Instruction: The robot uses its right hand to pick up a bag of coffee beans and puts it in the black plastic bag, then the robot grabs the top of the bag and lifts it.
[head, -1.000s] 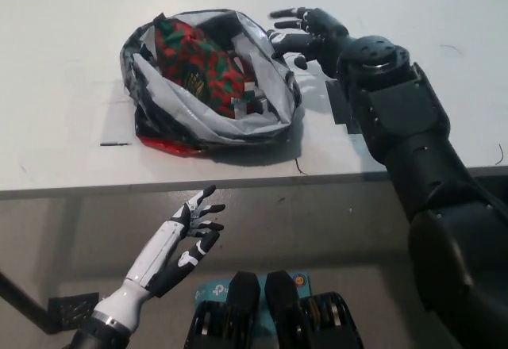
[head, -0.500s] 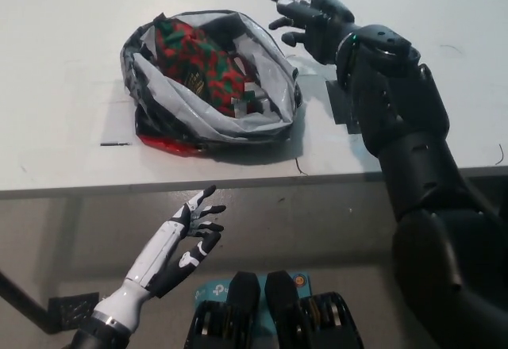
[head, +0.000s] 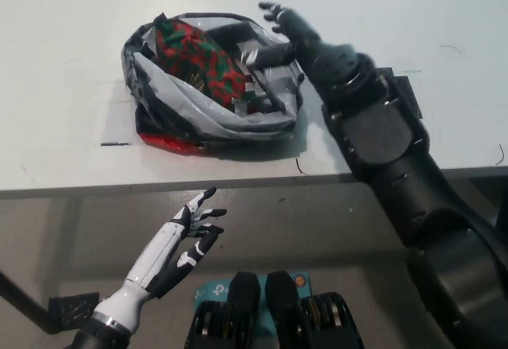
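The black plastic bag [head: 167, 99] lies open on the white table [head: 63, 63], its shiny rim spread wide. Inside it sits the red and green coffee bean bag [head: 194, 55], tilted, with a red edge showing under the bag's front. My black right hand [head: 279, 36] is at the bag's far right rim, fingers spread, some reaching over and into the opening; it holds nothing that I can see. My white left hand [head: 186, 234] rests open below the table's front edge at lower left.
The table's front edge [head: 238, 182] runs across the middle of the picture. Two dark tape marks [head: 401, 91] lie on the table beside my right forearm. A short dark line [head: 115, 143] marks the table left of the bag.
My right hand rose from the table beside the bag, then swung left to the bag's far right rim, pressing it inward. The left hand has stayed put.
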`<action>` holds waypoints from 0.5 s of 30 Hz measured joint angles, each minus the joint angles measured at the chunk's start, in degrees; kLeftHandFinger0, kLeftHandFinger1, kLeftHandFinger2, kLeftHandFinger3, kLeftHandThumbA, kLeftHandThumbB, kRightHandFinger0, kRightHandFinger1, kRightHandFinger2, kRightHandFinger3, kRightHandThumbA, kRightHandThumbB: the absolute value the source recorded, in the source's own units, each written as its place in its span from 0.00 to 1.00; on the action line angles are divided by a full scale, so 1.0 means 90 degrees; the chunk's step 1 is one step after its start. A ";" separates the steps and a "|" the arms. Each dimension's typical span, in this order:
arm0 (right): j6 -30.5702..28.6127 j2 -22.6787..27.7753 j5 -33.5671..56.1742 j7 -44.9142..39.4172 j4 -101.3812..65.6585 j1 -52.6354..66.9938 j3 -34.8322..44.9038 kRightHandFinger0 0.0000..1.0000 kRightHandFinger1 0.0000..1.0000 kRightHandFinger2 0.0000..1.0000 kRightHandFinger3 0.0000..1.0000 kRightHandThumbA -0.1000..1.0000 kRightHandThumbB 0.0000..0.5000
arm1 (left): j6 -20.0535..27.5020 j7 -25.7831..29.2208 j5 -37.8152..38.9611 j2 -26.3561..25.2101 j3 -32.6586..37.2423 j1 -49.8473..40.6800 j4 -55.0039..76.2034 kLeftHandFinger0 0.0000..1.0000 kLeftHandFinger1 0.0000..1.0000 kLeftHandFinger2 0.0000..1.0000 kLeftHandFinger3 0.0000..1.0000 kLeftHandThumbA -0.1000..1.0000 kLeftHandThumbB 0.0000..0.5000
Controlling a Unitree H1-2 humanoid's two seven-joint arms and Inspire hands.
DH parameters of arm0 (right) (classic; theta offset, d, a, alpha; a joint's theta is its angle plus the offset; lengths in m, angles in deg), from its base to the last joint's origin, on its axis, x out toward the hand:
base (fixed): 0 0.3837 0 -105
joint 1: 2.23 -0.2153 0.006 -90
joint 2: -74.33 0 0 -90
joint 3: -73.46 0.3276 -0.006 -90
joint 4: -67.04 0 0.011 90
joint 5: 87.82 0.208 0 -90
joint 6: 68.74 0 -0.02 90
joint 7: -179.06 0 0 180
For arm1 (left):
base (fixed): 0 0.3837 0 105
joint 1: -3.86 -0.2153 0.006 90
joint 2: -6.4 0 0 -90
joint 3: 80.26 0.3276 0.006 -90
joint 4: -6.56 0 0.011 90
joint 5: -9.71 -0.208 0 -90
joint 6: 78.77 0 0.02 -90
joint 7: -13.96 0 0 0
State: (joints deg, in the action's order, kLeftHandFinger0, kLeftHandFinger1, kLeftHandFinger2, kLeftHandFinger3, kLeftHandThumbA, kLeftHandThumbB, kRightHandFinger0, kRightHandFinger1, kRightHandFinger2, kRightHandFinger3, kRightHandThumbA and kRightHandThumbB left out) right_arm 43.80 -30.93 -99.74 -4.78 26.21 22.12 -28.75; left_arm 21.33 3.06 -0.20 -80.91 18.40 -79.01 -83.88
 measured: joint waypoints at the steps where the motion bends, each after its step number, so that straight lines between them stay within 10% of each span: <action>1: 0.0001 0.0049 -0.0178 0.0003 -0.0005 0.0013 -0.0357 1.00 1.00 1.00 1.00 0.92 1.00 | 0.0000 0.0000 -0.0009 -0.0001 0.0000 0.0000 0.0000 0.71 0.70 0.81 1.00 0.95 0.28; 15: 0.0002 0.0343 -0.1797 0.0244 -0.0266 -0.0031 -0.2530 1.00 1.00 1.00 1.00 0.96 1.00 | 0.0003 0.0000 -0.0071 -0.0004 0.0001 0.0009 0.0002 0.71 0.68 0.77 1.00 0.94 0.28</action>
State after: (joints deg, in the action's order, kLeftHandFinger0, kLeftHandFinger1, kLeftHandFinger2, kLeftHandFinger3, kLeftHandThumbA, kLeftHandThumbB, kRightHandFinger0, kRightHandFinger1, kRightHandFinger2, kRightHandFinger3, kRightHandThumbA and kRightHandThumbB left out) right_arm 43.81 -27.84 -115.92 -2.59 23.81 21.83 -51.52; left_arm 21.35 3.06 -0.85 -80.94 18.40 -78.93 -83.87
